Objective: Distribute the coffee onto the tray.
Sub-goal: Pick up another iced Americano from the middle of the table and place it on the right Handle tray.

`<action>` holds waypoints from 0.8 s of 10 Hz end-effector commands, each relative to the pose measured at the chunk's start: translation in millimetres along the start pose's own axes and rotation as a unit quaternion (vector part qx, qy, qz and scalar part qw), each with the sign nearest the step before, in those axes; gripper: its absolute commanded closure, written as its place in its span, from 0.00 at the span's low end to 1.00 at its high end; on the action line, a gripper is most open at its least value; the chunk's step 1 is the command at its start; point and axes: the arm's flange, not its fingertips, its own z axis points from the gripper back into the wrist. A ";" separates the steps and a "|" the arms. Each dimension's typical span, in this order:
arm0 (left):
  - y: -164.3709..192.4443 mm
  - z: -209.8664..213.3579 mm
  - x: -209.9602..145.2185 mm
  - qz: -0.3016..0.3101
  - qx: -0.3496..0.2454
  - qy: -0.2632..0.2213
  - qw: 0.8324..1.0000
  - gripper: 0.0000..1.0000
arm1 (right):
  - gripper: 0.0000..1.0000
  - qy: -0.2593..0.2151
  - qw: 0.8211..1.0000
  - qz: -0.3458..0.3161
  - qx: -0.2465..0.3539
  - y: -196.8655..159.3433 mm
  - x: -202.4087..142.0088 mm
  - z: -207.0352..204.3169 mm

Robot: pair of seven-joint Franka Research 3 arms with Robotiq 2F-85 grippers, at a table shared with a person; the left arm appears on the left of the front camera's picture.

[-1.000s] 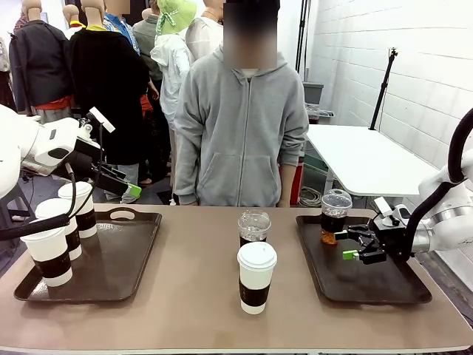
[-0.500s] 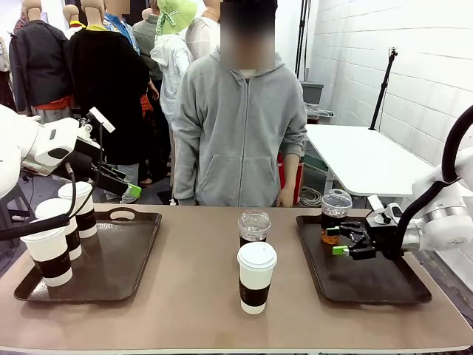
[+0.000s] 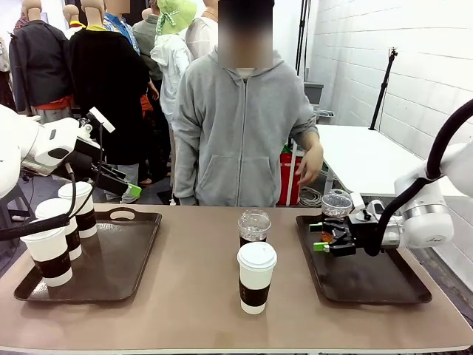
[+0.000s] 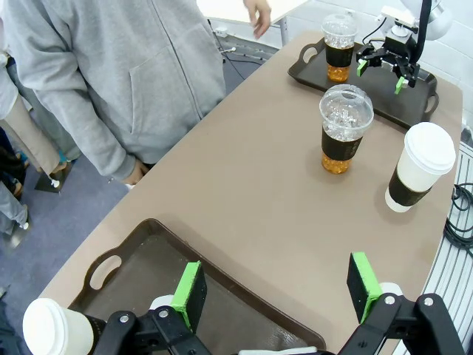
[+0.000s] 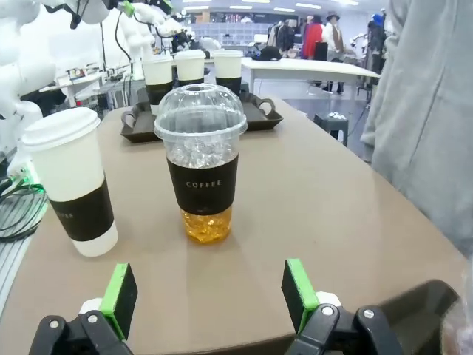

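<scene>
Three white lidded cups with brown sleeves (image 3: pixel 48 255) stand at the left end of the left tray (image 3: pixel 111 277). In the middle of the table are a clear dome-lidded cup (image 3: pixel 253 227) and, nearer me, a white lidded cup (image 3: pixel 256 277). Another clear cup (image 3: pixel 336 207) stands at the back of the right tray (image 3: pixel 369 285). My right gripper (image 3: pixel 320 237) hangs open over that tray's left edge, facing the middle clear cup (image 5: pixel 203 163) and white cup (image 5: pixel 74 181), touching neither. My left gripper (image 3: pixel 129 191) is raised above the left tray (image 4: pixel 148 248), open and empty (image 4: pixel 277 290).
A person in a grey hoodie (image 3: pixel 240 133) stands at the far side of the table, one hand (image 3: pixel 310 161) lifted above the right tray's back corner. Bare tabletop lies between the two trays around the middle cups. A white side table (image 3: pixel 369 159) is at the back right.
My right gripper has moved left, away from the clear cup on the right tray and toward the middle cups. The person's hand has risen. The left arm has not moved.
</scene>
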 end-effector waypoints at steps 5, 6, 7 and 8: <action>0.9 -0.6 -2.0 0.002 -0.004 -0.002 1.000 0.00 | 0.00 0.021 0.999 0.013 0.036 -9.1 8.2 -62.6; 0.9 -0.6 -2.0 0.002 -0.004 -0.002 1.000 0.00 | 0.00 0.023 0.999 0.018 0.042 -8.3 10.1 -70.0; 0.9 -0.6 -2.0 0.002 -0.004 -0.002 1.000 0.00 | 0.00 0.026 0.998 0.018 0.045 -7.6 10.8 -71.3; 0.9 -0.6 -2.0 0.002 -0.004 -0.002 1.000 0.00 | 0.00 0.023 0.999 0.016 0.042 -6.6 11.9 -65.4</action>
